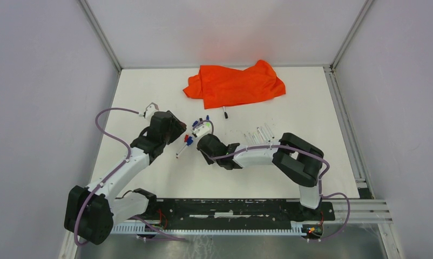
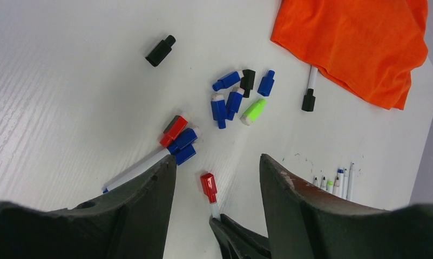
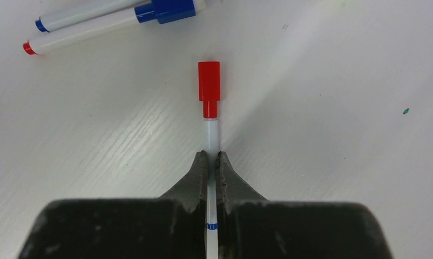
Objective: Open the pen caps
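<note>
Right end effector [image 3: 209, 157] is clenched tight on the thin white barrel [image 3: 211, 135] of a pen, and the red cap [image 3: 209, 81] is sitting on the tip, poking out just past the fingers and low over the desk [image 1: 311, 108]. Left end effector [image 2: 215, 164] hangs right in front of it, jaws spread wide with nothing in them, and that red cap is still well away from its fingers, so I'd guess the pull-off is about to happen but isn't done yet. Progress looks maybe halfway or a bit more to me: a bunch of loose caps [image 2: 236, 97] in blue, black and green lie scattered in a clump just beyond the arms, one black cap [image 2: 160, 50] sits off on its own, and a row of bare pens [image 2: 336, 183] lies over on the right side. What's left: a few capped pens [image 2: 179, 141] bunched right beside the left finger, plus a black-capped pen [image 2: 309, 94] at the hem of the orange cloth [image 1: 233, 83]. Room-wise, the two arms are nose to nose mid-desk, so it's snug there, with those capped pens close enough to get bumped. Plenty of bare desk out to both sides though, and nothing sits near an edge except the cloth at the far one.
</note>
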Motion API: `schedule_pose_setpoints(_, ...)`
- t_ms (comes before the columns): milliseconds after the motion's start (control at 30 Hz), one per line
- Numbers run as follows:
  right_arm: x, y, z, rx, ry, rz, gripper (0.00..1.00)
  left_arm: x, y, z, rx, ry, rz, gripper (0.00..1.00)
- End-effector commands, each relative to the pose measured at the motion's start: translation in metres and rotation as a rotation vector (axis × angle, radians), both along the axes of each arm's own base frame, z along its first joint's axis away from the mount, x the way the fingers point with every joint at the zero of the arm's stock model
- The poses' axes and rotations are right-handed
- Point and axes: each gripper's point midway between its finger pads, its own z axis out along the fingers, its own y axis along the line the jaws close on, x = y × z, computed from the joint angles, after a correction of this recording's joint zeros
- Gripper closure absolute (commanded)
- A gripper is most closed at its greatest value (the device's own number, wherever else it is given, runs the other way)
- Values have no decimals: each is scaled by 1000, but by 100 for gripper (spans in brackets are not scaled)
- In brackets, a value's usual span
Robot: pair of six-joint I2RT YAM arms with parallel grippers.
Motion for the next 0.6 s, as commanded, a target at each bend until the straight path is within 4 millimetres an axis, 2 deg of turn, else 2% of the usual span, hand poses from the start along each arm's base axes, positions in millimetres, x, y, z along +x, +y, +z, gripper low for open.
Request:
schedule_pose_setpoints(0,-11,-42,-27,-144,29,-32,99,2,3,7,-15,-28,22,36)
schedule_pose_setpoints(233,-6,-54,-10,-122,-38,-58,100,-1,-11,-3,-59,-1,-39,36)
schedule_pose_setpoints(567,-3,-50,39,42,-137,-48,100,-15,-51,-31,-153,87,-230,35)
